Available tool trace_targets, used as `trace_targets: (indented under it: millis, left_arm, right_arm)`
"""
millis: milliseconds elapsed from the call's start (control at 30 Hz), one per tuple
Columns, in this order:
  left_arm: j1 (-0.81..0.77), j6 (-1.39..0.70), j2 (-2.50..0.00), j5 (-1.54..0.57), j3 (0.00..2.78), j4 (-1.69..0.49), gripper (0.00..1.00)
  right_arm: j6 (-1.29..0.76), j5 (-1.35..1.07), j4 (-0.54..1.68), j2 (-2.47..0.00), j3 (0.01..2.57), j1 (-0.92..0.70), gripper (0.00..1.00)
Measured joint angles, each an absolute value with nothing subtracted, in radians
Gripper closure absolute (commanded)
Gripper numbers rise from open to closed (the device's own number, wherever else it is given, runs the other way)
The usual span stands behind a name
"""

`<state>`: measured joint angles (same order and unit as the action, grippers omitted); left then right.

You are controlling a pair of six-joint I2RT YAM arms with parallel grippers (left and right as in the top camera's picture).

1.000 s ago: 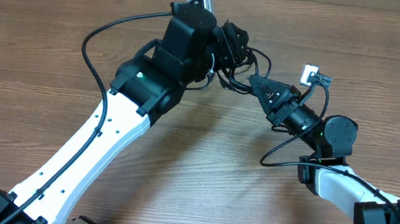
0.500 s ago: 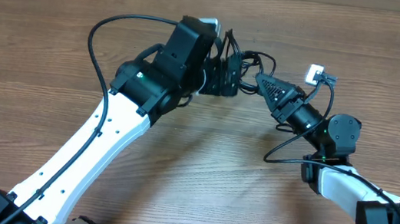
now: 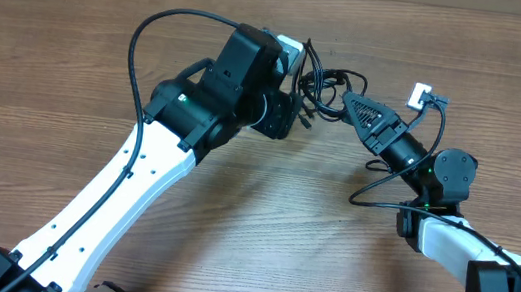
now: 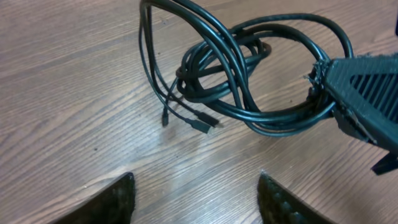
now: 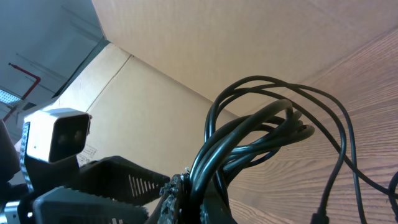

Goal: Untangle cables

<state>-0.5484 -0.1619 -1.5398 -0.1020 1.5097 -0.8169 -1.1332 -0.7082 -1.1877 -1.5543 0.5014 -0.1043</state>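
The cables (image 3: 323, 82) are a bunch of thin black loops at the back middle of the table. My right gripper (image 3: 350, 100) is shut on the bunch's right side and holds it partly lifted. In the right wrist view the cables (image 5: 261, 134) rise out of the shut right gripper (image 5: 202, 190). Seen from the left wrist, the cables (image 4: 249, 74) hang in loops from the right gripper (image 4: 360, 87), with two loose plug ends (image 4: 202, 124) hanging above the wood. The left gripper (image 4: 196, 186) is open over bare wood, short of the plugs. From overhead, the left gripper (image 3: 289, 120) sits just left of the bunch.
The wooden table (image 3: 71, 51) stretches to both sides. Thicker black arm cables arc over the left arm (image 3: 153, 41) and loop beside the right arm (image 3: 375, 191). A cardboard wall (image 5: 205, 43) stands behind the table's far edge.
My left gripper has moved down and toward the front of the table, its jaws still apart and empty. The right gripper shifted slightly right with the cables.
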Motion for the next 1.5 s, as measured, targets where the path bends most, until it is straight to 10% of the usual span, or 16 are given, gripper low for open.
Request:
trace_targets:
  millis: [200,800,1067,1200,1500]
  left_arm:
    - [-0.548,0.031,-1.540,-0.108,1.510,-0.843,0.00]
    - [-0.548,0.770,-1.541,-0.112,1.510,-0.911,0.10]
    - [-0.548,1.053,-1.541,-0.154,1.510,-0.875,0.33]
    - [-0.548,1.156,-1.541,-0.230,1.510,-0.867,0.15]
    - [-0.548,1.211,-1.541,-0.426,1.510,-0.830,0.15]
  right_arm:
    - [-1.130,-0.710,-1.188,-1.554,0.501,-0.105,0.96]
    - [-1.240,-0.729,-1.264,-1.555,0.501,-0.088,0.96]
    - [-1.465,-0.799,-1.264,-1.555,0.501,-0.020,0.96]
    - [-1.525,-0.818,-1.264,-1.555,0.501,-0.015,0.96]
    - [-1.571,-0.839,-1.269,-1.555,0.501,-0.015,0.96]
